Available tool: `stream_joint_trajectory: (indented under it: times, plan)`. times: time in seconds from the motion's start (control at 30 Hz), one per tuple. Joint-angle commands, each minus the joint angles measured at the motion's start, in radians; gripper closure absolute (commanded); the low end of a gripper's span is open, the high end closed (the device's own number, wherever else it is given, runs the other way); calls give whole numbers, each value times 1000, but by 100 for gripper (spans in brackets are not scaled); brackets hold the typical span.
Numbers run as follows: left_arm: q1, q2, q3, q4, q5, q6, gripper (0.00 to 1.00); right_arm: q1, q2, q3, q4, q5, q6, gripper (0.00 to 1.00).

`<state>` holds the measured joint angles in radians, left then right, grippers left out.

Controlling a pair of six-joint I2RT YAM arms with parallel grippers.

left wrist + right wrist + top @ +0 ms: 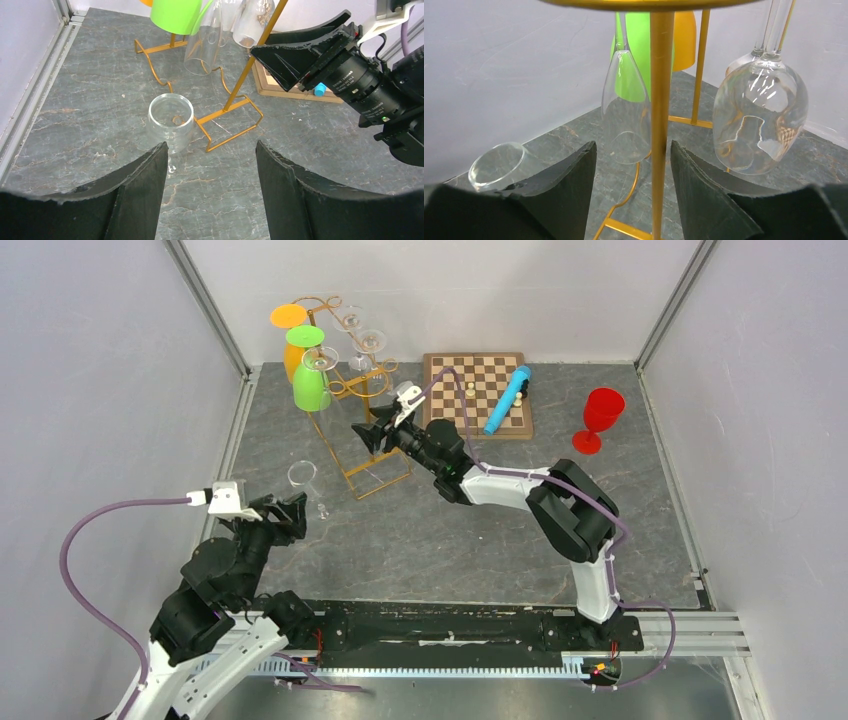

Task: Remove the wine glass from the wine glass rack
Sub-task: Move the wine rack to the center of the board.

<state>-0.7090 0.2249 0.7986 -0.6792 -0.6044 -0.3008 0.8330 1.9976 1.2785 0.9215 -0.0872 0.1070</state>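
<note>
The top external view looks down from above and behind the arms, their bases along the lower edge, and takes in the whole worktop [420, 530]. The left wrist view sits low behind the left tool [210, 187]. It faces across the worktop to the wine glass rack [239, 85] at upper centre and the right tool [300, 50] at upper right. The right wrist view is nearest, with the rack's post upright between its fingers [564, 200]. All three views share the rack.

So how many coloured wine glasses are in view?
3: an orange glass and a lime-green glass hang on the gold wire rack; a red glass stands right of the wooden chessboard. None looks hidden.
</note>
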Motion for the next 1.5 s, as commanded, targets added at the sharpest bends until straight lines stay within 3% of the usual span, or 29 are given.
stream_joint_trajectory:
  times: [0.0,0.2,0.43,0.63,0.73,0.97,1.47]
  plan:
    - [6,-10,-2,27,-29,-53,29,9,34,82,32,39,-14,42]
    - [8,-11,-2,28,-26,-53,29,11,71,133,10,59,-18,52]
    - [8,-12,-4,30,-23,-54,29,12,93,162,-11,79,-22,80]
    - [11,-7,-5,33,-18,-52,29,12,103,184,-30,81,-39,90]
    - [11,-7,-5,33,-17,-51,29,12,107,194,-39,81,-40,99]
    - [12,-16,-7,33,-20,-52,29,12,64,132,-15,70,-47,100]
    - [12,-18,-6,30,-26,-53,29,11,-156,-164,58,24,-62,100]
